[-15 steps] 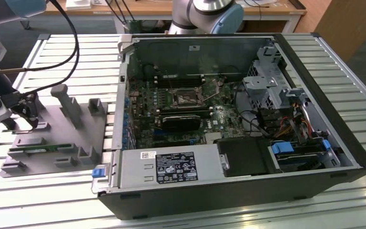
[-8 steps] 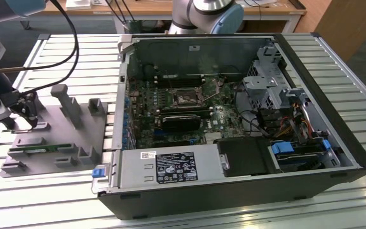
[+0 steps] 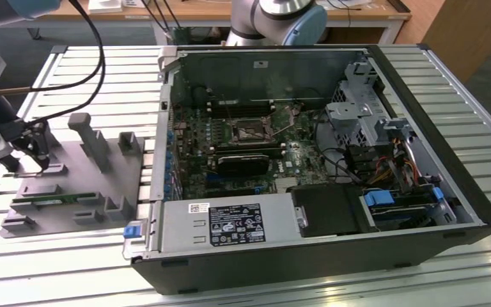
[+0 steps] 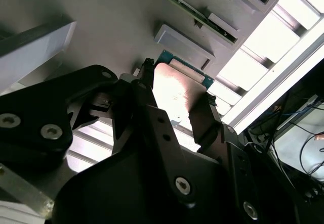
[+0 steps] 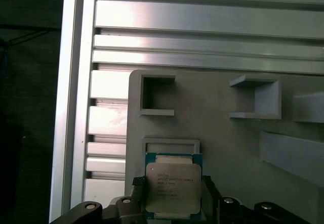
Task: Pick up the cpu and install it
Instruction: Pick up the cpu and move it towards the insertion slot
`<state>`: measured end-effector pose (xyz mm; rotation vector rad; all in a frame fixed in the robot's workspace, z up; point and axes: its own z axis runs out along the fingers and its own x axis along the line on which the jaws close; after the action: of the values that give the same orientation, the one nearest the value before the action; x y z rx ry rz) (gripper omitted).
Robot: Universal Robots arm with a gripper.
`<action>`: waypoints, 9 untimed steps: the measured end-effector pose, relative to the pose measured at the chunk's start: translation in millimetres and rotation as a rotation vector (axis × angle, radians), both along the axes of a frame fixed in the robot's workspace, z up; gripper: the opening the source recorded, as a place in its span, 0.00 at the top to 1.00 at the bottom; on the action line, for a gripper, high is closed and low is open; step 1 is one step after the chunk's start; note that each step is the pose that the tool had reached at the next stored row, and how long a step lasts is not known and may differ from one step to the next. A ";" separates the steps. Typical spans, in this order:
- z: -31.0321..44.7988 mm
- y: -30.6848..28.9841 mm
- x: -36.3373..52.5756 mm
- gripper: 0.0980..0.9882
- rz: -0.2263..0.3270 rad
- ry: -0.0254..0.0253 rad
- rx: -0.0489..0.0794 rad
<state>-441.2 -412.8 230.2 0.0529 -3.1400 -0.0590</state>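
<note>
Exterior view: gripper (image 3: 31, 163) sits low over the grey fixture tray (image 3: 92, 192) by the counter (image 3: 314, 291) edge on the exterior view's left. It is well apart from the open computer case (image 3: 450, 192), whose socket (image 3: 250, 132) looks empty. First wrist view: cpu (image 5: 173, 188) is held flat, plate up, off the tray's nest. The gripper pinches two opposite edges, likely to keep it level. Second wrist view: same pinch, fingers (image 4: 202, 115) touching the cpu's sides.

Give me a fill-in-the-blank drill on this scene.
The tray under the cpu is ___.
The gripper is at the cpu, on the exterior view's ___ of the computer case.
The memory stick on that tray is ___.
Missing: grey, left, green.
</note>
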 end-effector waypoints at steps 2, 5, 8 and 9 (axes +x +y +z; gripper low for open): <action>1.4 0.0 -0.1 0.52 0.000 0.0002 0.000; 4.2 0.0 0.0 0.52 0.000 0.0002 0.000; 7.4 0.0 0.0 0.52 0.000 0.0002 0.000; 8.3 0.0 0.0 0.52 0.000 0.0001 0.000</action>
<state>-441.3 -412.8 238.5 0.0529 -3.1399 -0.0589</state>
